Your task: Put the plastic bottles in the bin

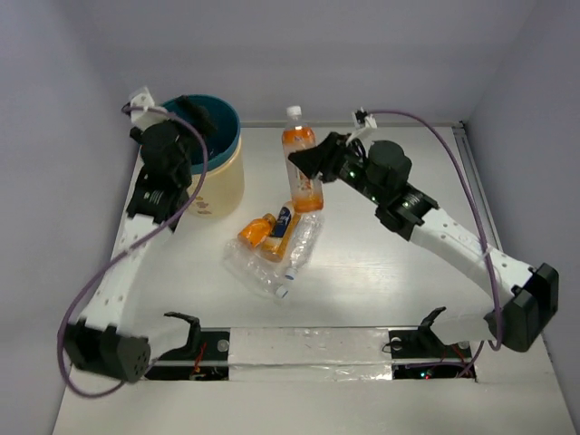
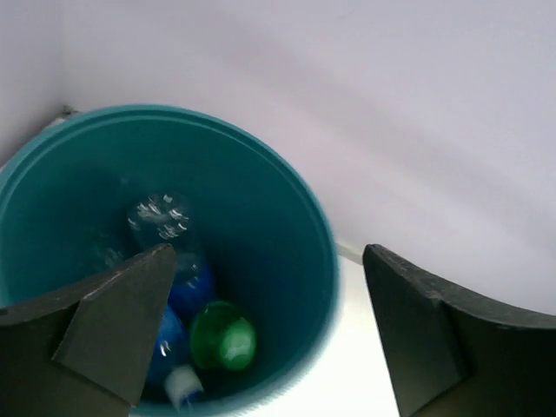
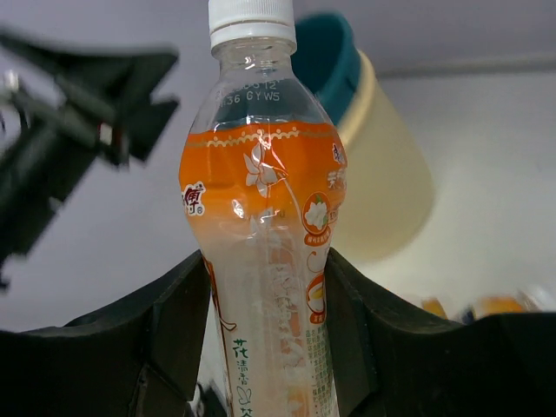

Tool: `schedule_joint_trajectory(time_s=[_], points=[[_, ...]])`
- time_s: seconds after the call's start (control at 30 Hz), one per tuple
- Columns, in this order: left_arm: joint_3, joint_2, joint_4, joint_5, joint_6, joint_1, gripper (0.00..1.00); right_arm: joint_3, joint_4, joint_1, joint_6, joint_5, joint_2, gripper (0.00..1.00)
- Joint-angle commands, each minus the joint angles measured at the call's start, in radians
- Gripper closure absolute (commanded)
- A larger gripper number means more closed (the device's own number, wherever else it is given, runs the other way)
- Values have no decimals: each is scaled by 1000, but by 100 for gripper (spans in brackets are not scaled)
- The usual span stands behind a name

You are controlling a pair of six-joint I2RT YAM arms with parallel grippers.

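Bottles are lying at the bottom of the bin [image 2: 261,217]: a green bottle [image 2: 223,337] and, beside it, a clear bottle [image 2: 161,217] with blue on it. Your left pincer [image 2: 269,304] is hanging right above the bin's teal mouth, its fingers [image 2: 122,321] standing wide apart and gripping nothing.

Your right pincer [image 3: 269,347] is clamping an orange bottle [image 3: 261,191] by its lower body, pressing in on both sides, with the white cap pointing up. In the top view you are holding that bottle roughly upright just to the right of the bin, over the far part of the tabletop [image 1: 381,281]. You cannot tell whether its base is touching the surface.

A heap of bottles [image 1: 276,240] is lying near the middle of the tabletop, on the near side of the held one. Some are orange and some clear, and they are touching one another.
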Motion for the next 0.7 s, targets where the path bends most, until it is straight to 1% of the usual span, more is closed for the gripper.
schedule_joint_trajectory(time_s=[0.0,0.03,0.07,0.1,0.13,0.17,0.2,0.23,0.27,0.3,0.33,0.37,0.4,0.43,0.47,0.5,0.53,0.57,0.6,0.63,0.67], points=[[-110,-234,-15,111,-112,7,14,207,144,5,-25,13,75,52],[-148,-275,-29,148,-156,7,18,294,158,5,-22,11,142,52],[-186,-323,-56,175,-182,7,27,337,172,5,-12,-4,178,52],[-287,-417,-66,198,-199,7,33,380,201,5,-3,-13,216,52],[-343,-462,-70,241,-243,7,39,425,213,14,7,-21,291,53],[-393,-510,-76,264,-269,7,52,513,222,14,23,-29,331,53],[-497,-585,-87,284,-288,7,56,560,235,14,30,-27,371,52],[-548,-613,-96,326,-308,7,61,606,236,25,37,-24,411,52],[-591,-640,-102,347,-343,7,68,706,233,25,50,-26,492,52],[-668,-676,-115,367,-355,7,70,757,220,25,56,-26,530,52],[-702,-688,-122,396,-366,7,71,808,213,25,62,-23,569,52],[-731,-702,-128,436,-378,7,71,851,210,34,74,-8,634,52],[-789,-732,-133,450,-403,-2,71,932,213,34,77,2,667,53],[-817,-751,-136,467,-417,-2,71,975,213,34,80,9,701,52],[-840,-768,-138,470,-428,-2,66,1023,206,46,82,26,736,52],[-877,-800,-151,467,-450,-11,63,1131,178,47,85,38,811,52],[-892,-812,-153,470,-460,-11,59,1190,163,57,84,52,851,52],[-906,-826,-159,472,-469,-11,52,1253,147,72,82,90,892,53],[-917,-844,-168,475,-478,-11,46,1314,117,73,82,109,975,52],[-932,-849,-171,487,-492,-21,40,1426,108,88,79,124,1015,52],[-937,-852,-179,490,-492,-21,27,1466,107,88,77,159,1046,51]])
